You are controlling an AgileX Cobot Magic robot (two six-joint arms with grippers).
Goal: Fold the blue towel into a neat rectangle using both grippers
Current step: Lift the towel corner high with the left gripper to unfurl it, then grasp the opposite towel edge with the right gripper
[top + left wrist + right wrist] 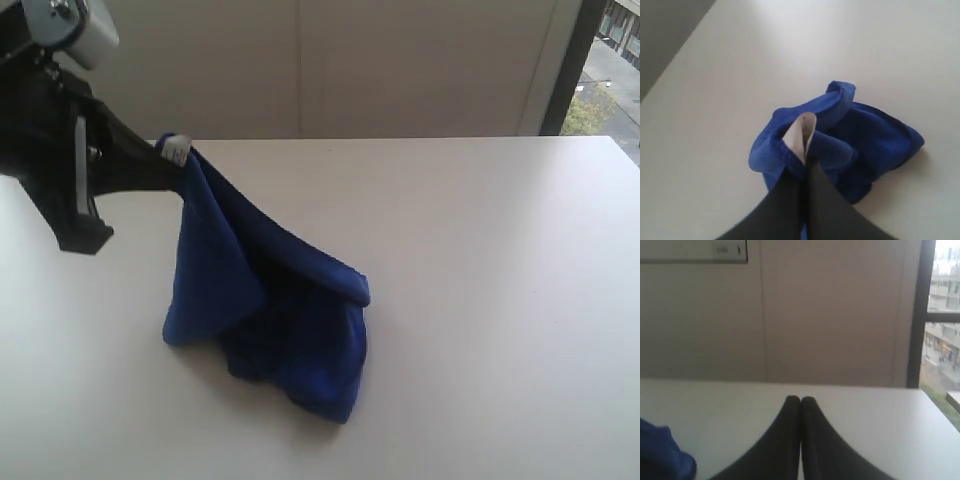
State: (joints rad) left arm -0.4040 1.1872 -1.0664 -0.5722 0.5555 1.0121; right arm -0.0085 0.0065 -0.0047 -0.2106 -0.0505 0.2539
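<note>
Blue towel (270, 320) is far from folded: it lies as a crumpled heap on the white surface (480, 250), with one edge drawn up off it into a slack peak. The left end effector (175, 150) is clenched on that raised edge, and the left wrist view shows cloth bunched around its fingertips. The right end effector (800, 400) has its fingers pressed together with nothing between them. It is aimed across the bare surface toward the wall, and only a scrap of blue shows at the edge of its view. No fold appears made. By my judgement, spreading the cloth flat, taking a second corner and every fold remain.
</note>
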